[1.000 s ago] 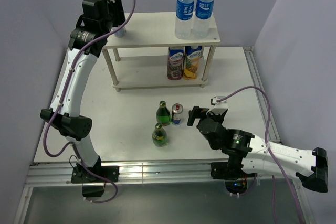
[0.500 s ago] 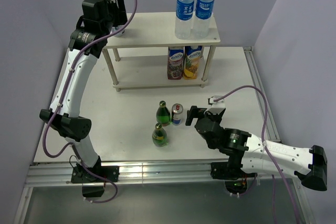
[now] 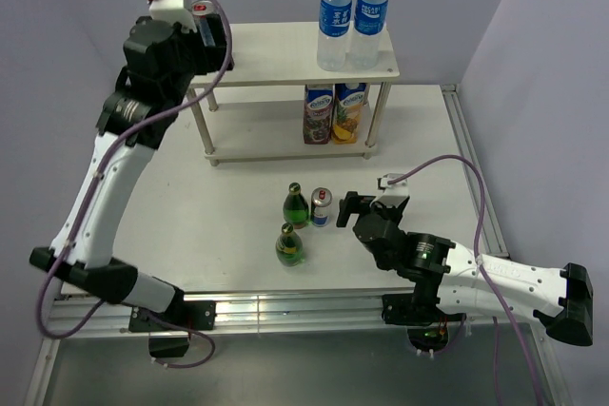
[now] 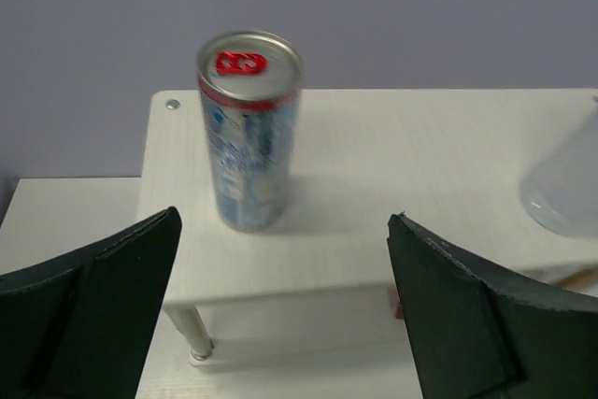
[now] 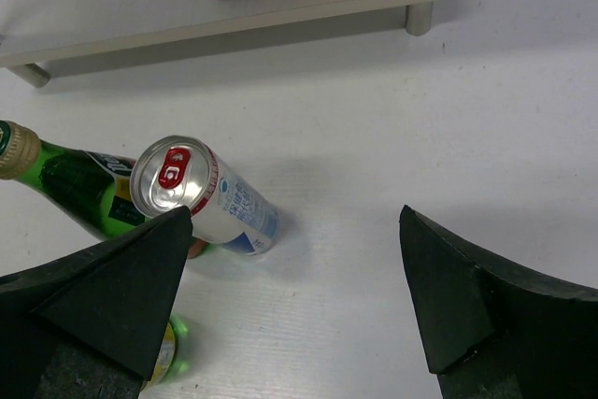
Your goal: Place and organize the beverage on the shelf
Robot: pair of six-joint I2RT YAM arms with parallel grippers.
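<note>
Quick headcount, eight drinks total. The shelf point(image 3: 285, 64) sits at the far side of the table point(image 3: 238, 197). Its top board has two water bottles point(image 3: 334, 21) point(image 3: 368, 18) with blue labels, upright and touching, at the right end. One slim can point(image 4: 250, 137) with a red tab stands upright near the left end. The lower board has two juice cartons point(image 3: 318, 113) point(image 3: 349, 111) side by side at the right end, one dark purple and one yellow.

That leaves three on the table in front of the shelf. There are two green bottles point(image 3: 296, 206) point(image 3: 289, 245), one behind the other, and a second can point(image 3: 321, 206) just right of the farther bottle, close enough to touch it or nearly.

The left gripper point(image 4: 285, 231) is up at the shelf's left end with its fingers spread wide and nothing in them. The slim can stands free just beyond the gap, a bit left of center.

The right gripper point(image 5: 297, 217) hangs low over the table, also spread wide and empty. In the wrist view the second can sits right at its left fingertip point(image 5: 140, 277) and not between the fingers.
</note>
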